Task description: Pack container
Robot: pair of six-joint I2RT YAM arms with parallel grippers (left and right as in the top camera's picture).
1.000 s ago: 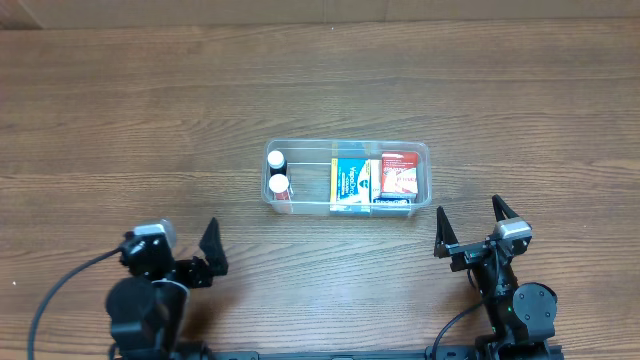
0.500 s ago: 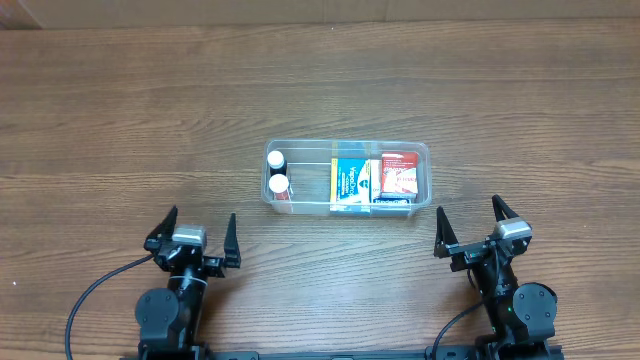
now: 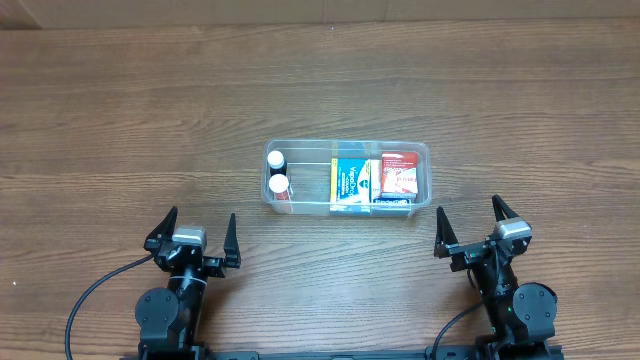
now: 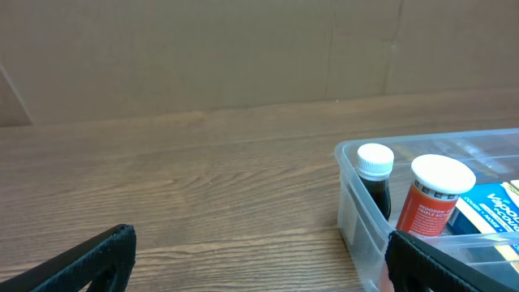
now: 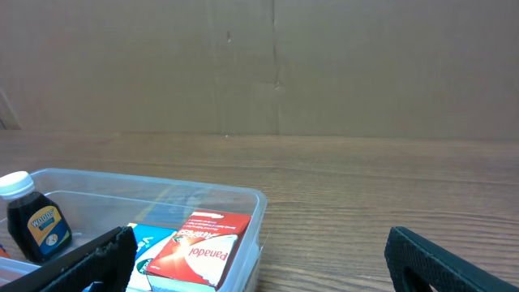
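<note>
The clear plastic container sits mid-table. It holds a dark bottle and an orange bottle at its left end, a blue box in the middle and a red box at the right. My left gripper is open and empty, in front of the container's left end. My right gripper is open and empty, in front of its right end. The left wrist view shows the container, the dark bottle and the orange bottle. The right wrist view shows the container and the red box.
The wooden table stretches around the container. A cardboard wall stands behind the table's far edge.
My left arm swung from a turned pose at the far left to facing straight ahead, a little to the right. The right arm and the container have not moved.
</note>
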